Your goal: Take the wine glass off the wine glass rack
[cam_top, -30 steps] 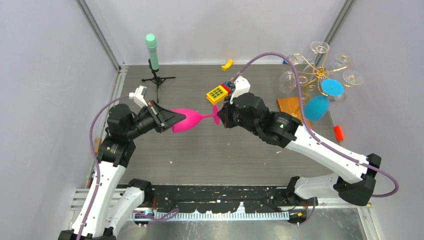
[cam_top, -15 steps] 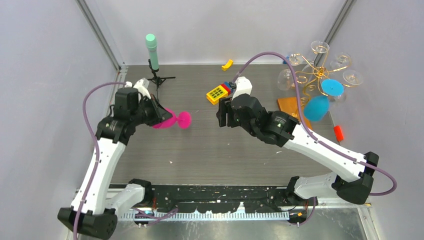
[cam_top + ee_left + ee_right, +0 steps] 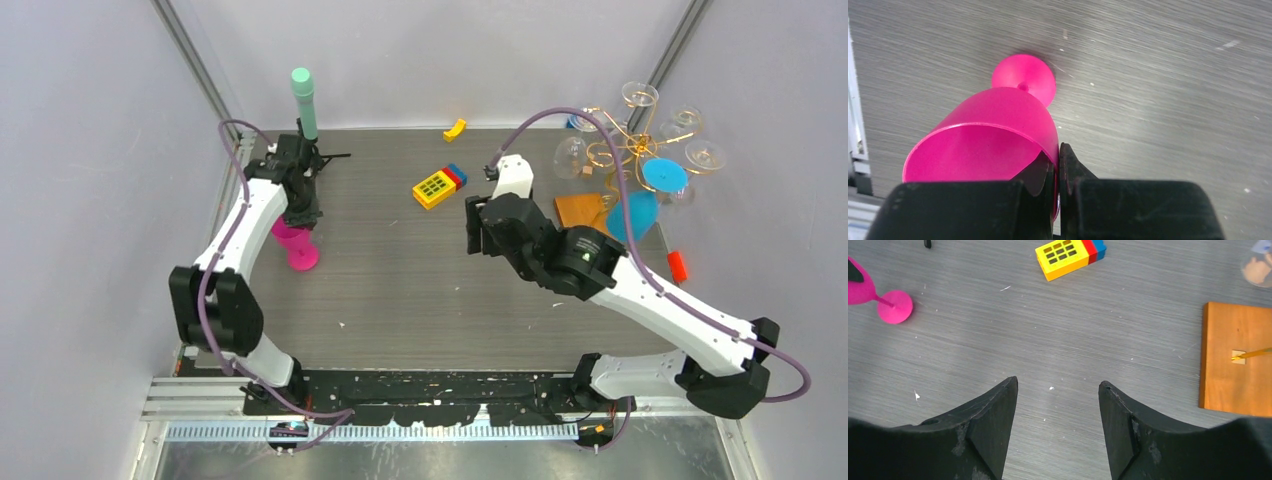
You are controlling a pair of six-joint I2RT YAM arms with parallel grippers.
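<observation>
My left gripper point(image 3: 298, 215) is shut on the rim of a pink wine glass point(image 3: 296, 245) at the table's left side, one finger inside the bowl and one outside. In the left wrist view the glass point(image 3: 998, 125) hangs bowl-up from the gripper point(image 3: 1058, 155), its foot point(image 3: 1024, 80) at or just above the table. My right gripper point(image 3: 478, 228) stands open and holds nothing over the middle of the table point(image 3: 1058, 385). The wine glass rack point(image 3: 630, 150) stands at the back right on its wooden base point(image 3: 1235, 360), with blue glasses point(image 3: 632, 215) and clear ones hanging from it.
A yellow block toy point(image 3: 437, 186) lies at the back centre, a small yellow piece point(image 3: 455, 128) behind it. A teal microphone on a black tripod point(image 3: 305, 105) stands just behind my left gripper. A red item point(image 3: 678, 266) lies near the right wall.
The right gripper let go of the pink glass's foot and opened. The left arm carried the glass from the table's middle to the left and turned it foot-down.
</observation>
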